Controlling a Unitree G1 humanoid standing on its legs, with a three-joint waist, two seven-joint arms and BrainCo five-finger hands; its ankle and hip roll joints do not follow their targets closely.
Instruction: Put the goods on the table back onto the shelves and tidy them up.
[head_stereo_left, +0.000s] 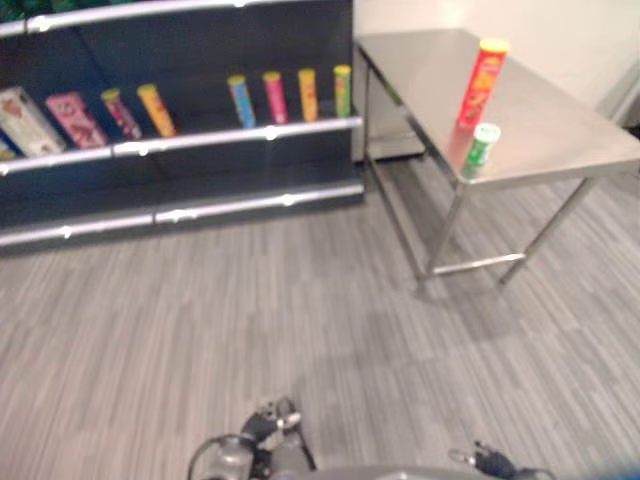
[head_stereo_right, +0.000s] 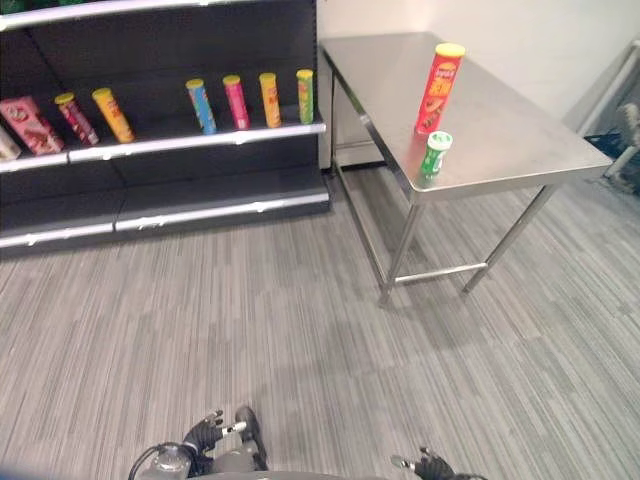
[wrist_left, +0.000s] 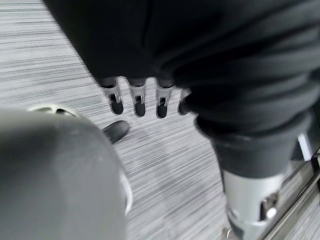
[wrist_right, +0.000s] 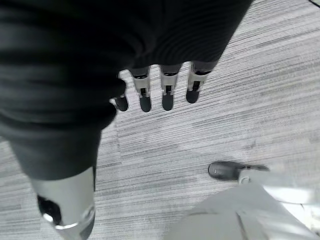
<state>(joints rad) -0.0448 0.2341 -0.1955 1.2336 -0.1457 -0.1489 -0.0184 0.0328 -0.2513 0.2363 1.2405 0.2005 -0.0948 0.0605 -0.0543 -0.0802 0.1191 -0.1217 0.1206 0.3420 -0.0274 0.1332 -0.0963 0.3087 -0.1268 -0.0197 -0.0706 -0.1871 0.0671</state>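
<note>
Both hands hang low over the grey floor, fingers straight and relaxed, holding nothing: the left hand and the right hand. Well ahead on the steel table a tall red can stands upright, a short green can just beside it near the front edge. Left of the table, the dark shelf carries a row of upright cans and a pink box

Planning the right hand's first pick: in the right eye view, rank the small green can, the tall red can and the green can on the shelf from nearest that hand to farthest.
From the right hand:
1. small green can, near table edge.
2. tall red can, just behind it on the table.
3. green shelf can, right end of the shelf row.
</note>
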